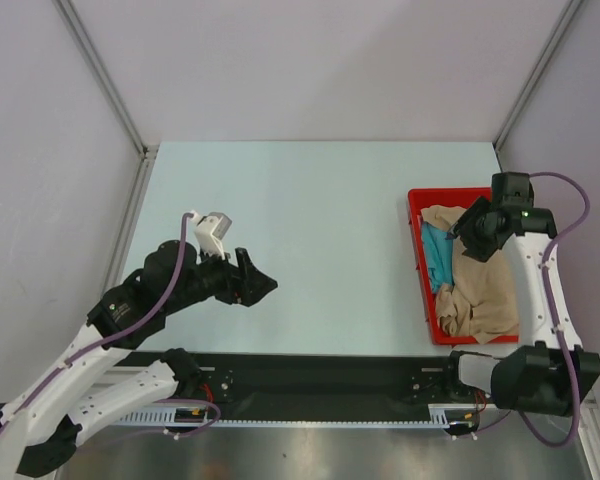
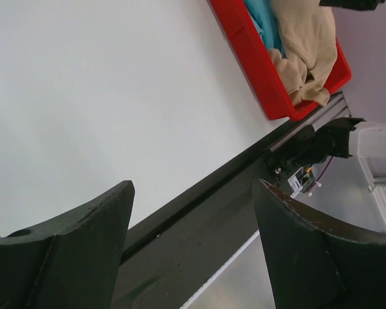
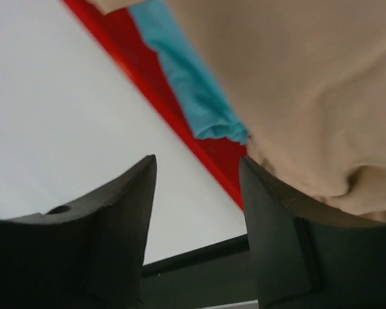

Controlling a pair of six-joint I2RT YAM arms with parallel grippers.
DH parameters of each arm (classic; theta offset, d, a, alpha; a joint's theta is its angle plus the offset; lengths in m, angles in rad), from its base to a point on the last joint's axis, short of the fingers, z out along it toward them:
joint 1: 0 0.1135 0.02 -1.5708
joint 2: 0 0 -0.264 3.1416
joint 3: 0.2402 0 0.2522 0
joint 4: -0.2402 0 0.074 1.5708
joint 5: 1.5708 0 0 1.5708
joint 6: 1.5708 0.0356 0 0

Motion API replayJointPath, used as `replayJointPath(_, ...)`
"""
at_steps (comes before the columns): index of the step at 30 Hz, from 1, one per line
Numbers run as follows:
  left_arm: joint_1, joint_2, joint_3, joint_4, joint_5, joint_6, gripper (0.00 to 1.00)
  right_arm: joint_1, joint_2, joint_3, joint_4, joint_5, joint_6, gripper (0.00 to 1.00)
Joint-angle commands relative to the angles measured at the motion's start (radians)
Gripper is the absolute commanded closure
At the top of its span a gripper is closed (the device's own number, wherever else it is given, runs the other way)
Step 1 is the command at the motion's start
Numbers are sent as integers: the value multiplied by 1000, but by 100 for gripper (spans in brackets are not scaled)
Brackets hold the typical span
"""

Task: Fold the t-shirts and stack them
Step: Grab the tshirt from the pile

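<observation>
Pale, bare-looking table [image 1: 310, 250] inside a booth with plain greyish walls [image 1: 310, 60] and metal corner posts, that's the setting. Using the red bin [image 1: 445, 195] as the reference: nearest the camera, a black rail [image 1: 320, 375] runs along the table edge, just on the near side of the bin's closest corner, with both arm bases on it. The left gripper [image 2: 193, 190] hangs over the open tabletop well off to the bin's left, jaws spread wide with nothing between them, only table and rail showing through the gap in its wrist view. Inside the bin, a crumpled tan t-shirt [image 1: 485, 290] fills most of the space and spills over the near rim, and a teal t-shirt [image 1: 437, 255] is tucked against the bin's left wall, partly under the tan one. The right gripper [image 3: 198, 164] sits over the far half of the bin, above the tan shirt. Its jaws are apart at a medium width and aren't pinching any cloth, though I can't tell if one finger brushes the tan fabric.
</observation>
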State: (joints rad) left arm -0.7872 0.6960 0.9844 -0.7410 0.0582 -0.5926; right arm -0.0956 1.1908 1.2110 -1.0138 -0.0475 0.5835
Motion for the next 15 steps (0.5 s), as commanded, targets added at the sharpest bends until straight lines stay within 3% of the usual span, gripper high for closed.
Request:
replayJointPath(1,-4,11,-3,37,37,89,19,-61,50,64,44,190,-43,40)
replayJointPath(4,-4,28,22,17,35,152,18,-87,84,59,58,281,-85,28)
replayJointPath(8,-3,46,42,0,11,233,14,-73,144,30,76,265,-113,28)
replayJointPath(11,-1,77,59,-11,28,254,14,-32,179,-4,128,335,-117,31)
replayJointPath(15,0,100,80,-18,38,278,12,-1,239,-2,150,419,-139,48)
